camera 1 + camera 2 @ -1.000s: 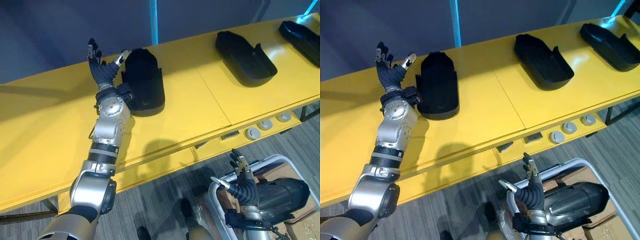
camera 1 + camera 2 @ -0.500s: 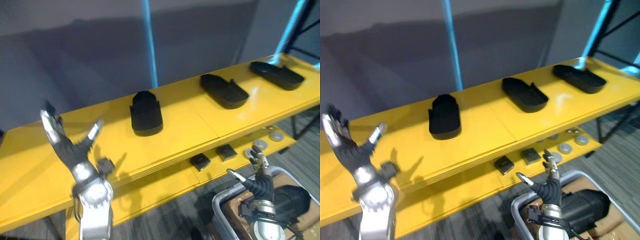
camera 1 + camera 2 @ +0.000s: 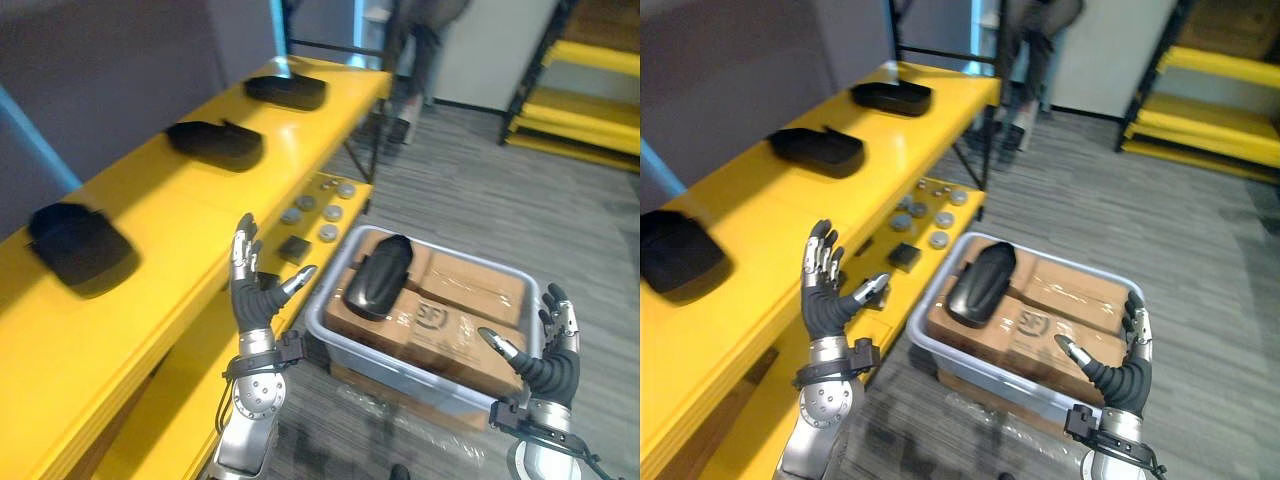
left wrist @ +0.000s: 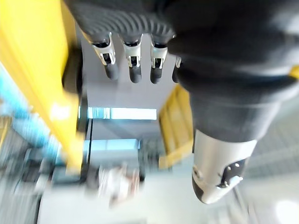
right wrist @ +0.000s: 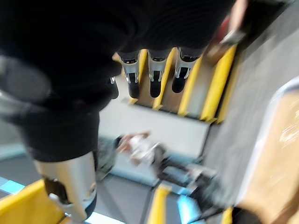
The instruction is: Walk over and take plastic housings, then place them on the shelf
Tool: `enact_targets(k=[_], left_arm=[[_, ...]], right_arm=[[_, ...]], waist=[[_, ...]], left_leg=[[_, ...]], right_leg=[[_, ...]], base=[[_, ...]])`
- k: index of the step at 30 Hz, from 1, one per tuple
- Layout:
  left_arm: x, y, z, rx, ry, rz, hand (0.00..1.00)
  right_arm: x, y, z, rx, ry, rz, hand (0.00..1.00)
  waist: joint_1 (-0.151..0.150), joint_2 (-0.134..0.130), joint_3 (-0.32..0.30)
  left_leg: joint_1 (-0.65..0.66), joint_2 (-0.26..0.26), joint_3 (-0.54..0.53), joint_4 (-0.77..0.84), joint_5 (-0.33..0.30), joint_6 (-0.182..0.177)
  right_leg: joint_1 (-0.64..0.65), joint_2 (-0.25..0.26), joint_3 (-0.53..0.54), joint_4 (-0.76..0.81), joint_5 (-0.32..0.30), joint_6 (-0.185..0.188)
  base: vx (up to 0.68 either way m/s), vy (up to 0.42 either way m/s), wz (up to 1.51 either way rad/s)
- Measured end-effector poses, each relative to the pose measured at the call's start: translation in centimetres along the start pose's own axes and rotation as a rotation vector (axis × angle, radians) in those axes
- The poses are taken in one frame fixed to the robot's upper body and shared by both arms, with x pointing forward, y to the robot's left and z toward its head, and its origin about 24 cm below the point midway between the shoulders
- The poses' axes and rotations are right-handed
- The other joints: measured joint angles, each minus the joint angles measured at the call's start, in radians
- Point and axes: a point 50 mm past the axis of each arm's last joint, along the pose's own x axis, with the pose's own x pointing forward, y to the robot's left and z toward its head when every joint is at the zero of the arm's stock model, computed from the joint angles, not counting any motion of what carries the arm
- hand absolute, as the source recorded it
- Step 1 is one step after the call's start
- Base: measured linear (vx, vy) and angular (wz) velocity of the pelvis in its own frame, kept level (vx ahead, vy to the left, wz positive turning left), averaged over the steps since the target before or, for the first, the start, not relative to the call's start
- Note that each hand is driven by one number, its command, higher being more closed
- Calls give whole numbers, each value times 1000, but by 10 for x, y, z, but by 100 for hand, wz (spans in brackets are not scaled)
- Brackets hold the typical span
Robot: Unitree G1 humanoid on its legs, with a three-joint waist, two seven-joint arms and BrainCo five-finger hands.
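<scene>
Glossy, elongated black plastic housing (image 3: pixel 378 277), lying on top of brown cardboard boxes (image 3: pixel 470 292) inside a pale grey plastic tub (image 3: pixel 322 328). Tub standing on a cardboard box on a grey carpeted floor (image 3: pixel 470 190). Housing touched by neither hand.

Three more black plastic housings set in a row along the top of a long yellow shelf (image 3: pixel 150 205), well apart from one another: a nearest housing (image 3: pixel 80 250), a middle housing (image 3: pixel 213 143) and a far housing (image 3: pixel 285 90).

On the shelf's lower level, near the tub: a cluster of small round grey discs (image 3: pixel 318 208) and, just beside them, a small dark square block (image 3: pixel 293 248).

Left hand (image 3: pixel 252 298) raised in the air between the shelf and the tub, fingers straight and spread, thumb pointing toward the tub, released and grasping nothing.

Right hand (image 3: pixel 548 368) raised beside the tub's near right corner, fingers likewise straight and released, empty.

Beyond the far end of the shelf, the legs of a seated person (image 3: pixel 415 60). Further off to the right, more yellow racking (image 3: pixel 575 60).
</scene>
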Motion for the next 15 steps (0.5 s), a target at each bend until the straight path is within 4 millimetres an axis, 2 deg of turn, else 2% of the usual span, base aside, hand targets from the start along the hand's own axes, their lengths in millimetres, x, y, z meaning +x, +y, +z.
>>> enact_targets(k=[2,3,4,5,6,7,8,10,11,12,13,14,15], left_arm=[[1,1,-1,8,1,-12,0],[1,3,-4,15,8,-5,0],[1,8,-14,35,48,17,0],[-1,15,-27,60,102,39,0],[-2,18,-34,74,132,52,0],[-6,23,-48,105,196,65,0],[-13,30,-60,137,260,83,0],[-22,41,-73,193,324,109,0],[-32,50,-85,246,387,132,0],[-36,54,-89,262,410,144,0],[-47,61,-96,293,460,162,0],[-51,64,-100,303,486,165,0],[-61,67,-108,323,538,162,0]], right_arm=[[-6,15,-1,32,15,82,0],[-7,20,-1,43,16,104,0],[-9,28,-4,59,34,141,0],[-11,34,-11,62,66,170,0],[-11,36,-16,59,84,180,0],[-12,38,-27,61,131,183,0],[-13,39,-36,55,171,185,0],[-12,43,-45,57,210,185,0],[-5,48,-52,51,230,176,0],[0,51,-54,50,235,170,0],[8,56,-59,46,250,156,0],[13,59,-61,42,258,146,0],[29,66,-64,37,265,111,0]], waist=[[0,2,-2],[2,3,-1],[3,1,1],[7,-1,8],[10,-2,16],[23,-5,22],[40,-8,28],[56,-14,38],[60,-12,43],[66,-10,46],[80,-6,48],[88,-2,52],[98,3,76]], left_leg=[[36,104,44,54,18,-34],[31,133,42,92,23,-26],[2,176,7,186,45,10],[-60,206,-74,300,83,71],[-97,206,-137,360,89,81],[-151,170,-235,410,50,28],[-179,132,-287,399,25,-9],[-194,102,-300,330,19,-18],[-207,70,-313,218,26,-19],[-207,58,-314,167,33,-10],[-205,41,-315,74,62,12],[-205,33,-317,36,88,17],[-213,4,-360,-33,180,-1]], right_leg=[[18,98,37,-18,-13,-49],[18,116,43,-15,-14,-60],[25,142,59,-2,-13,-87],[42,157,76,-4,-8,-104],[55,160,78,-17,-5,-109],[74,158,86,-40,1,-118],[93,155,91,-59,3,-121],[112,153,77,-72,3,-121],[117,145,56,-79,4,-120],[117,141,44,-82,4,-120],[114,139,38,-95,6,-116],[111,140,35,-99,8,-113],[104,137,11,-101,5,-100]], base=[[63,-280,-96],[102,-345,-84],[160,-357,-57],[181,-327,-42],[203,-279,-24],[166,-186,-17],[143,-140,-17],[80,-31,2],[70,-4,18],[75,33,18],[47,70,4],[75,190,26],[53,160,29]])
